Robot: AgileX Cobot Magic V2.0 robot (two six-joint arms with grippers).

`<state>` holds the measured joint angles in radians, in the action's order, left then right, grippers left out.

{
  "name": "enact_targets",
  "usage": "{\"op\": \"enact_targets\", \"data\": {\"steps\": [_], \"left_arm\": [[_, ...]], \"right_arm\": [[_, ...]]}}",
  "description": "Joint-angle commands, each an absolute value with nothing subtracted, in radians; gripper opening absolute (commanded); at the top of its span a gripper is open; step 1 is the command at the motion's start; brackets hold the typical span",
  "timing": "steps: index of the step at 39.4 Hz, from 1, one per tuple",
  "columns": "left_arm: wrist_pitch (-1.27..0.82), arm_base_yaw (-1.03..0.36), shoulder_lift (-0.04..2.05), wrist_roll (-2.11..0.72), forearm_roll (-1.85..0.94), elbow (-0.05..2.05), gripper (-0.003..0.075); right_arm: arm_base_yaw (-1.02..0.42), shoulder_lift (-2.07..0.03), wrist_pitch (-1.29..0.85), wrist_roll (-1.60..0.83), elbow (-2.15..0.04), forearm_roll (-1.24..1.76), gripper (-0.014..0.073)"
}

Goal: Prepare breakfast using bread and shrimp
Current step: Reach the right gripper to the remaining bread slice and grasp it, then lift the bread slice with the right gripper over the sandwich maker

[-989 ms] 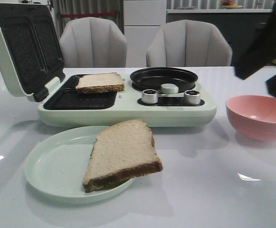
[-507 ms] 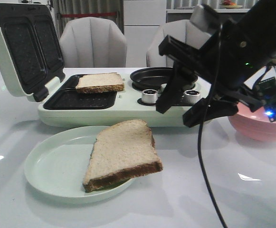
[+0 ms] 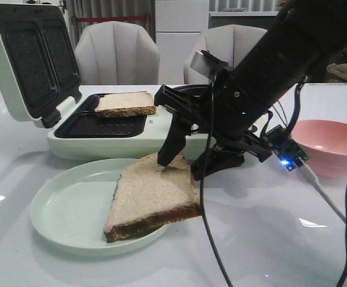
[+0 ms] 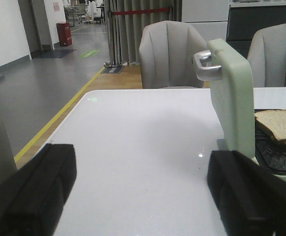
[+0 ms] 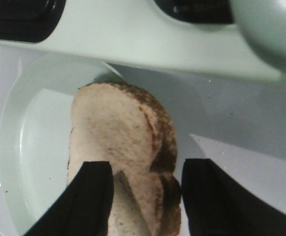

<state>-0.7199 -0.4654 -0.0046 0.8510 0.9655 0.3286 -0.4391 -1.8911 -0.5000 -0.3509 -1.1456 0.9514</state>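
Right arm (image 3: 269, 89) hides the breakfast maker's (image 3: 101, 140) pan and knobs, front view. Pink bowl (image 3: 331, 146) cut by edge. No shrimp can be made out.

Right gripper (image 3: 182, 162) has descended onto plate's bread (image 3: 152, 194).

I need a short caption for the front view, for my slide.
Right tool, open, descends over the bread slice on the pale green plate; a second slice lies in the open sandwich maker.
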Motion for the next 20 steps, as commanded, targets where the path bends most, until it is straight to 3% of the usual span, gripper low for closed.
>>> {"op": "enact_targets", "data": {"steps": [1, 10, 20], "left_arm": [[-0.669, -0.472, 0.0, 0.854, 1.0, 0.351, 0.0606], [-0.669, -0.472, 0.0, 0.854, 1.0, 0.351, 0.0606], [-0.669, -0.472, 0.0, 0.854, 1.0, 0.351, 0.0606]], "right_arm": [[-0.44, -1.853, -0.51, -0.363, -1.192, 0.983, 0.0388], [-0.44, -1.848, -0.529, -0.363, -1.197, 0.997, 0.0141], [-0.44, -1.846, -0.56, -0.363, -1.197, 1.002, 0.0131]]}}
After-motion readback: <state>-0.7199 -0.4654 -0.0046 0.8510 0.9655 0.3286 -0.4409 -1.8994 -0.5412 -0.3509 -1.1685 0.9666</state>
